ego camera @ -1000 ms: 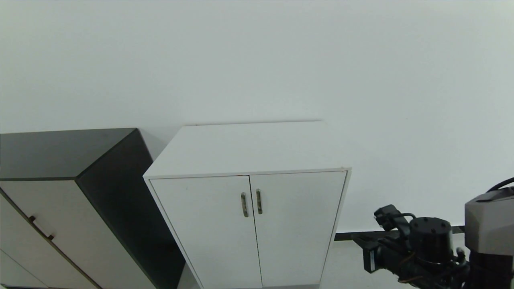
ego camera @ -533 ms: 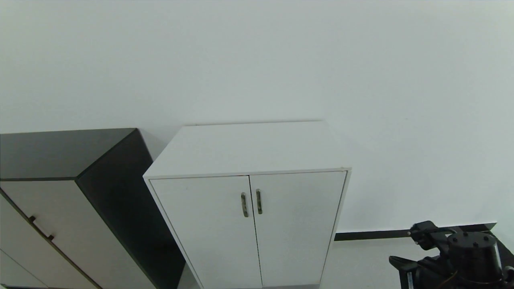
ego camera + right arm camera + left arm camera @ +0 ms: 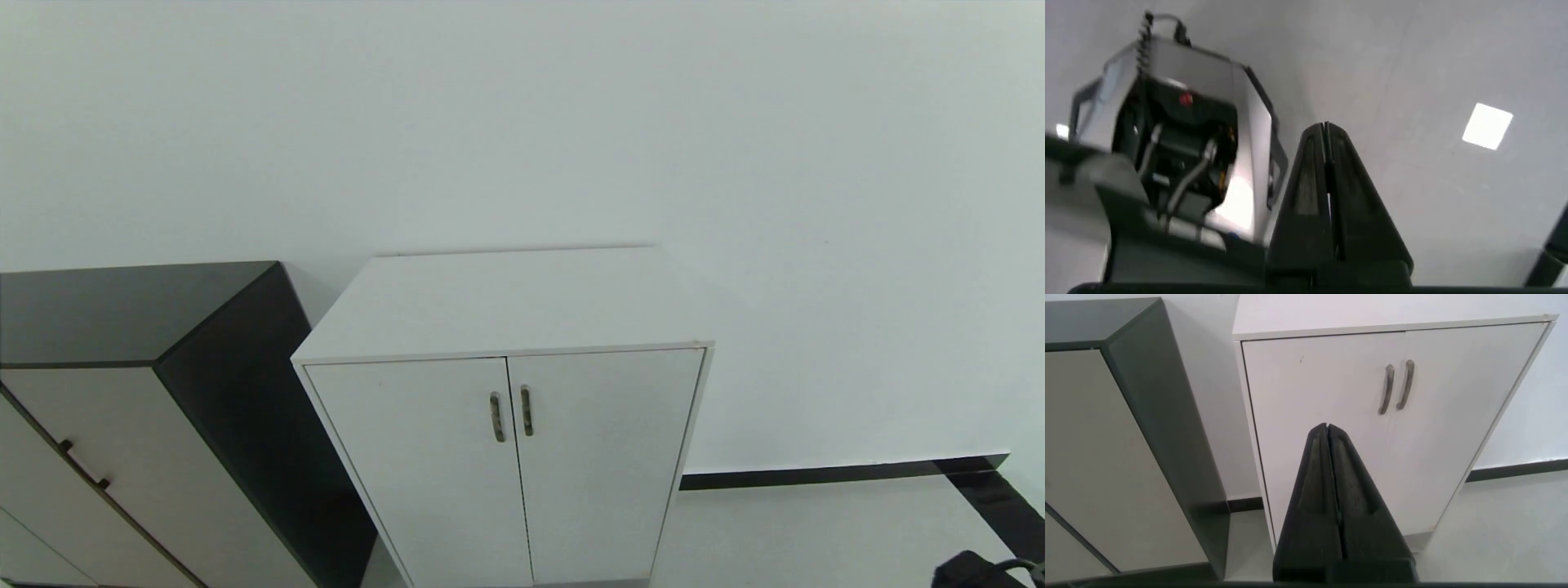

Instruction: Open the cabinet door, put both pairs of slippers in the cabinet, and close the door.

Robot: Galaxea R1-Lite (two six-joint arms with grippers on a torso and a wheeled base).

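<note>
Two cabinets stand side by side: a dark cabinet (image 3: pixel 122 327) left of the white cabinet (image 3: pixel 506 302), whose doors (image 3: pixel 424 457) are shut, handles (image 3: pixel 495 416) close together at its middle seam. Left gripper (image 3: pixel 1328 429), fingers (image 3: pixel 1315 482) pressed together, faces its left door; right gripper (image 3: pixel 1325 129), likewise closed, points floorward. Closed fingers could bump a handle instead of hooking it, or catch both.

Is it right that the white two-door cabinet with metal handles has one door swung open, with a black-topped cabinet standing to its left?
Not quite. Both doors of the white two-door cabinet are shut, with their metal handles side by side at the middle seam, as the head view shows. The black-topped cabinet does stand to its left.
</note>
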